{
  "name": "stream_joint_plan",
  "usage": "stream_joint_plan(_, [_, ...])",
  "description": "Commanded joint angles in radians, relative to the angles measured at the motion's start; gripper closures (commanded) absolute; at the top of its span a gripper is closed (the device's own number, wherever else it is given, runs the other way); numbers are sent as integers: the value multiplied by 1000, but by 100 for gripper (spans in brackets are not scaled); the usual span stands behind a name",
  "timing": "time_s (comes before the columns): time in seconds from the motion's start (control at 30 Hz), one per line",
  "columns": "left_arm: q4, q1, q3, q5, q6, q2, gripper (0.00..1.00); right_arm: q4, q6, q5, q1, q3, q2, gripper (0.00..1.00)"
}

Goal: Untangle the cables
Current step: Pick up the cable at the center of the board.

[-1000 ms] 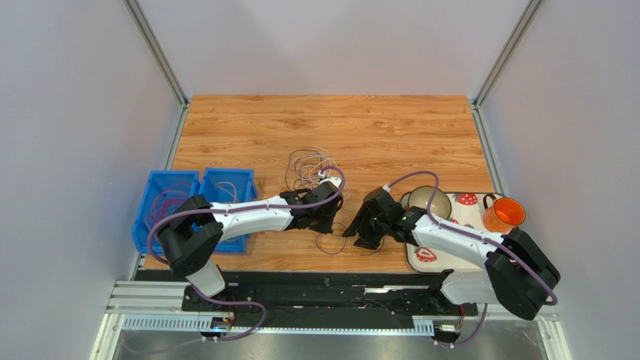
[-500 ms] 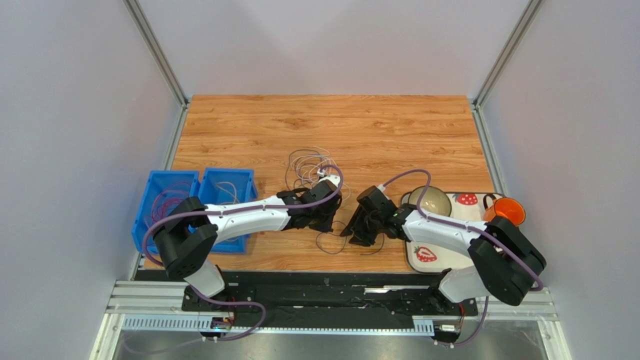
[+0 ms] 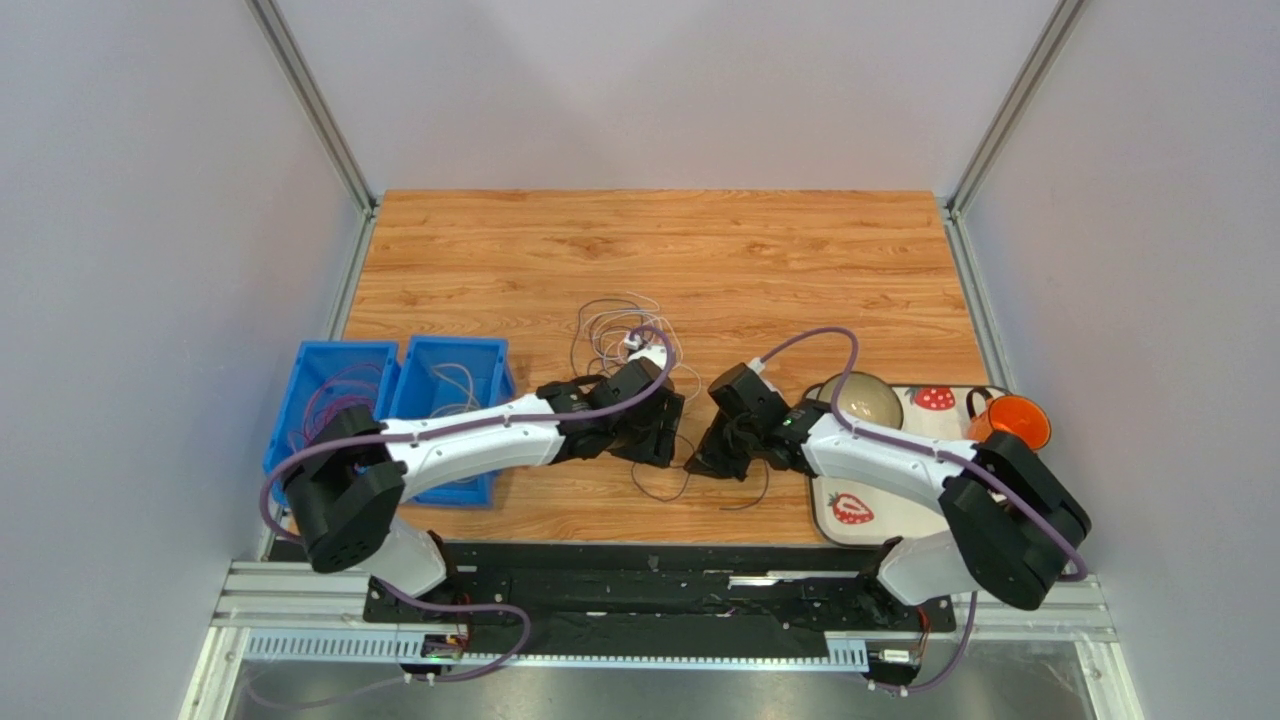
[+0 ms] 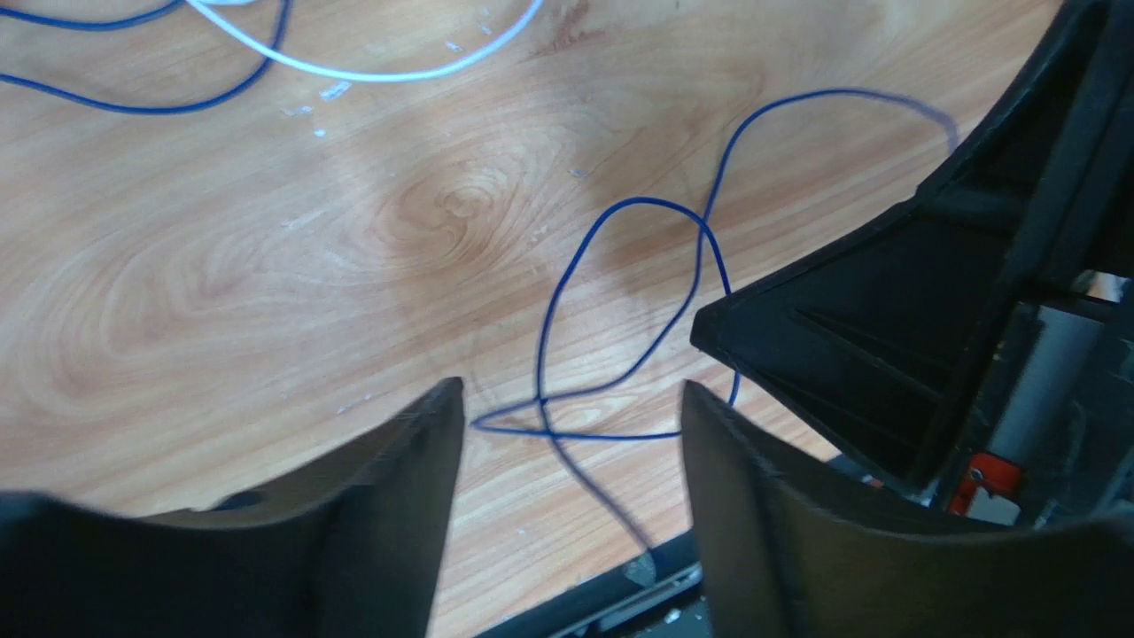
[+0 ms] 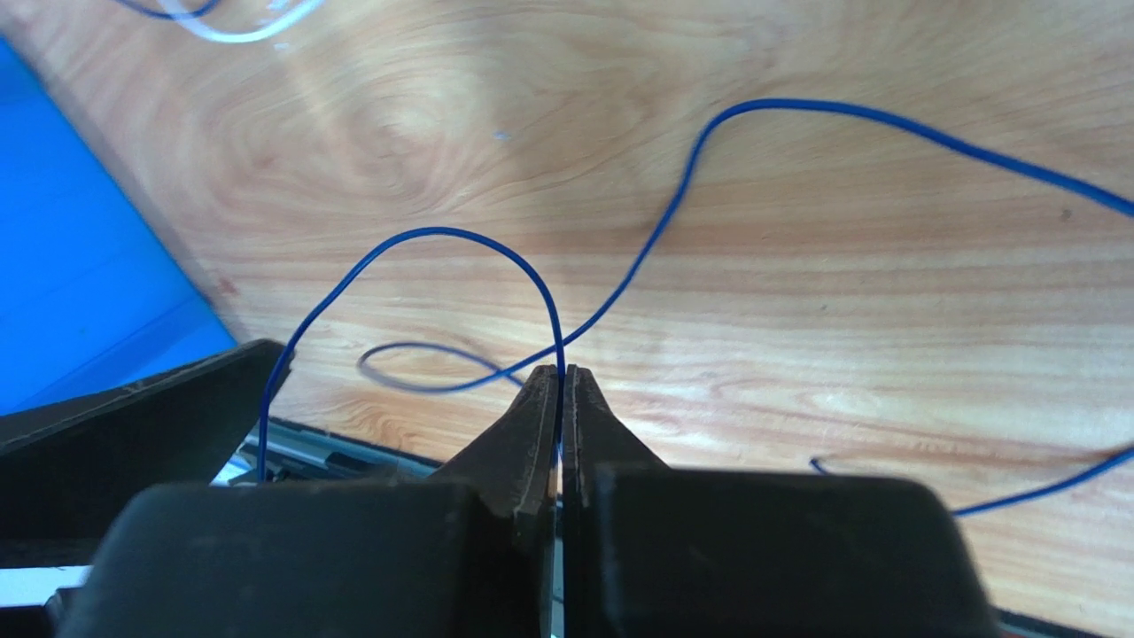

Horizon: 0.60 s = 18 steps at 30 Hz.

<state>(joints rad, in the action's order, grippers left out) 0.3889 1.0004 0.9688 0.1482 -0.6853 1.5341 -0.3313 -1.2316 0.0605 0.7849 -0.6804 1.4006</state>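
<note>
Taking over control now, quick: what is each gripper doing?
Left gripper: open, holding nothing.
Right gripper: shut on the blue cable.

Cable loop (image 4: pixel 639 201) raised off table (image 4: pixel 240 293), part between left gripper (image 4: pixel 572 406) fingers, rest ahead of them. Right gripper (image 5: pixel 561 386) fingertips meet on same loop, just right of left fingers. Cable pile (image 3: pixel 616 333) farther ahead.

top: overhead, far | wrists: close, facing table (image 4: pixel 266 266) | shared: blue cable (image 5: pixel 446 231)
</note>
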Motion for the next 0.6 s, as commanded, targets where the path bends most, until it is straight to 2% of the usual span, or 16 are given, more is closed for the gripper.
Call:
stream_joint_plan(0.0, [86, 4, 22, 83, 6, -173, 21, -86, 93, -54, 7, -102, -89, 100])
stream_joint_plan(0.17, [272, 4, 146, 185, 29, -388, 18, -189, 201, -60, 7, -232, -127, 100])
stream_joint_plan(0.27, [298, 3, 232, 223, 47, -532, 18, -206, 276, -22, 7, -330, -115, 100])
stream_joint_plan(0.33, [260, 1, 261, 214, 70, -654, 14, -219, 323, 25, 8, -428, -88, 100])
stream_joint_plan(0.4, [174, 1, 297, 203, 64, -735, 1, -248, 349, 54, 16, -510, -49, 100])
stream_joint_plan(0.57, [-224, 1, 251, 73, 89, -975, 1, -320, 419, 117, 34, -819, 50, 100])
